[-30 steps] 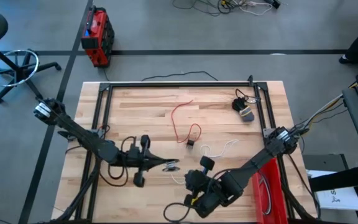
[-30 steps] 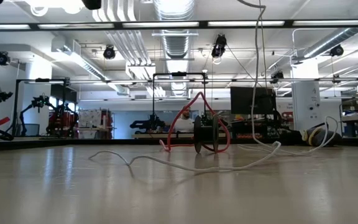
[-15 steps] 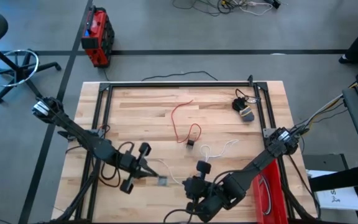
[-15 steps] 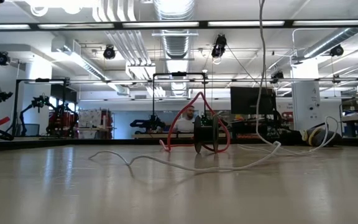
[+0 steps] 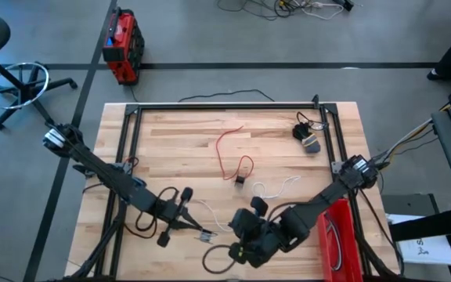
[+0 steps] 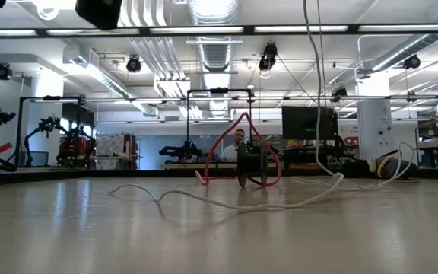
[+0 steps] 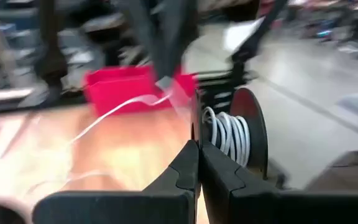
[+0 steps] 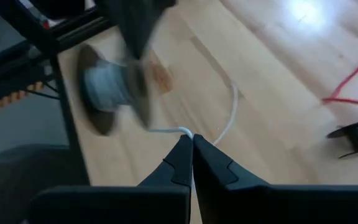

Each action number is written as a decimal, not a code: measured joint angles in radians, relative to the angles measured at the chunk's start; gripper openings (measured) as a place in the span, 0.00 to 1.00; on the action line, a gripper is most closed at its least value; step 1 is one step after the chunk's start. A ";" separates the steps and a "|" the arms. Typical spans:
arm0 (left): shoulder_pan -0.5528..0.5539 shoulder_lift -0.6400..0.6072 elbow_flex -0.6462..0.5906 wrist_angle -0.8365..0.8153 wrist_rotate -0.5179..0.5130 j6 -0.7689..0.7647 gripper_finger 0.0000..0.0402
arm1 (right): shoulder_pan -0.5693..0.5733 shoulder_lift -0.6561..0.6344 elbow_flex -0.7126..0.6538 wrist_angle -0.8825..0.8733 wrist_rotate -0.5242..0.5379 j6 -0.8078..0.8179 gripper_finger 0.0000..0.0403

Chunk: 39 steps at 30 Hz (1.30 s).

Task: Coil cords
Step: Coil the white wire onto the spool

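A: High view — what's seen?
B: Both arms are placed at the table's (image 5: pixel 171 125) near edge. The left gripper (image 5: pixel 198 230) and right gripper (image 5: pixel 245 235) are set close together, w/ the white cord (image 5: pixel 276 188) strung between them and trailing toward mid-table. The red cord (image 5: pixel 225 153) is left loose at centre, its plug by a small spool (image 5: pixel 241 180); the black cord (image 5: pixel 308 135) is bunched at the far right corner.

A: Low view?
B: White cord (image 6: pixel 226 202) is sprawled over the wood; red cord (image 6: pixel 238 125) is looped up behind. No coil is finished there.

A: Left wrist?
B: Fingers (image 7: pixel 185 174) are pressed together, holding a spool by its rim. Its white turns are seen just beyond.

A: Right wrist?
B: Fingers (image 8: pixel 182 162) are clamped on the white cord. The spool (image 8: pixel 110 87) is partly wound.

A: Progress, room?
B: Judged early: one cord begun, two untouched. Table edge is close to both grippers; mid-table is open.
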 joint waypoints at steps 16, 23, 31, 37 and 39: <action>0.003 0.090 0.005 -0.044 -0.369 -0.095 0.00 | -0.071 0.006 0.006 0.147 -0.010 0.053 0.00; 0.018 0.163 0.081 -0.050 -0.539 -0.154 0.00 | -0.113 0.045 0.004 0.212 0.017 0.046 0.00; 0.028 0.222 0.175 -0.029 -0.691 -0.210 0.00 | -0.120 0.067 0.004 0.208 0.069 0.018 0.00; 0.027 0.210 0.157 0.130 -0.633 -0.177 0.00 | -0.092 0.067 0.004 0.167 0.104 -0.016 0.00; 0.029 0.210 0.154 0.165 -0.607 -0.175 0.00 | -0.082 0.067 0.004 0.164 0.129 -0.024 0.00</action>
